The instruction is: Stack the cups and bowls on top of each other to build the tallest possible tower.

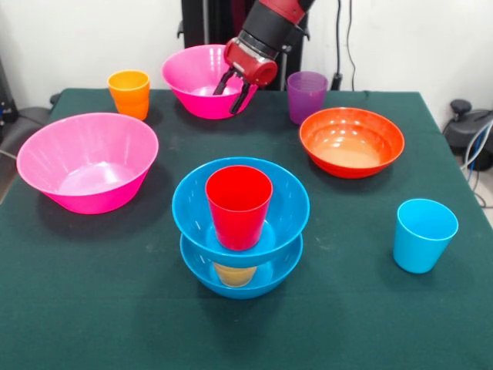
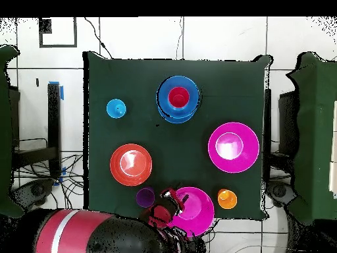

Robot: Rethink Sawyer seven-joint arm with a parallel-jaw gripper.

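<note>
Right now I'm seeing the gripper (image 1: 235, 91) hanging over the near rim of the far pink bowl (image 1: 197, 75), its two dark fingers spread apart and grasping nothing. Taking the tower (image 1: 240, 227) as my landmark: it is sitting mid-table, a blue bowl (image 1: 239, 271) at the bottom, a yellow cup (image 1: 233, 274) showing inside it, a second blue bowl (image 1: 192, 206) resting on that, and a red cup (image 1: 239, 206) standing upright in the top bowl. Left of the tower the other pink bowl (image 1: 86, 160) is lying; behind and to its right the orange-red bowl (image 1: 351, 141); right of it the light blue cup (image 1: 424, 234). Farther back the orange cup (image 1: 129, 93) and purple cup (image 1: 306, 96) are standing.
</note>
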